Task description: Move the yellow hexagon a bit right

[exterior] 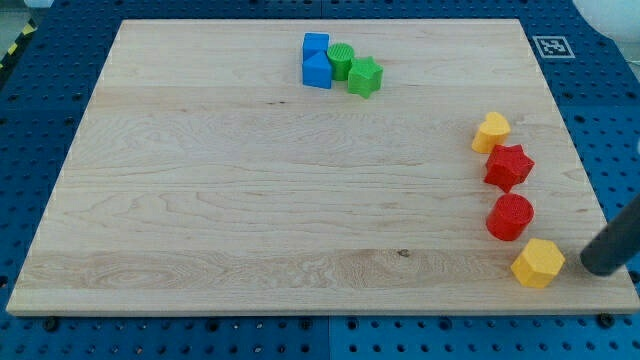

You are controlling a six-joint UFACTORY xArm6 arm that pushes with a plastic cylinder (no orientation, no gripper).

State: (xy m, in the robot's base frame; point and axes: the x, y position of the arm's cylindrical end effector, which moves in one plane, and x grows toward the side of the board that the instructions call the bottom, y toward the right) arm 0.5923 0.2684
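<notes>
The yellow hexagon (pixel 538 263) lies near the board's bottom right corner. My tip (pixel 594 267) is just to the hexagon's right, a small gap apart, at the board's right edge. The dark rod rises from it toward the view's right. A red cylinder (pixel 510 217) sits just above and left of the hexagon.
A red star (pixel 509 166) and a yellow heart-like block (pixel 491 132) stand in a column above the red cylinder. At the view's top centre are two blue blocks (pixel 316 60), a green cylinder (pixel 341 61) and a green star (pixel 365 76). The wooden board (pixel 250 200) lies on a blue pegboard.
</notes>
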